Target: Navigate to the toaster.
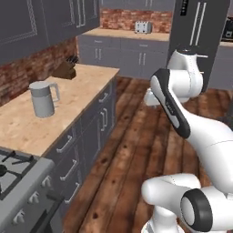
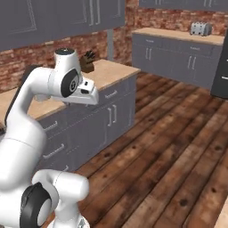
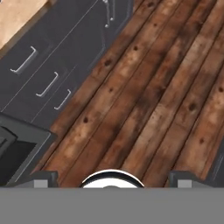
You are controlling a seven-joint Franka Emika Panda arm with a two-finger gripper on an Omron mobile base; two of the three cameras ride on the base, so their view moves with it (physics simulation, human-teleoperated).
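Floorboards [image 3: 144,87] lie under the open, empty tool [image 3: 113,179]; far ahead, the toaster [image 1: 143,27] looks rigid, slippery, best held by its sides.

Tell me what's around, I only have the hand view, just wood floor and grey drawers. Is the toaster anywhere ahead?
Observer: Yes, the toaster sits on the far counter against the brick wall, across the wooden floor.
Operator: Anything on the counter beside us?
Observer: A grey jug with a handle stands on the near counter to the left, and a knife block sits farther along it.
Operator: What's that dark shape at my lower left?
Observer: It appears to be the stove; the left base view shows burners at the counter's near end.
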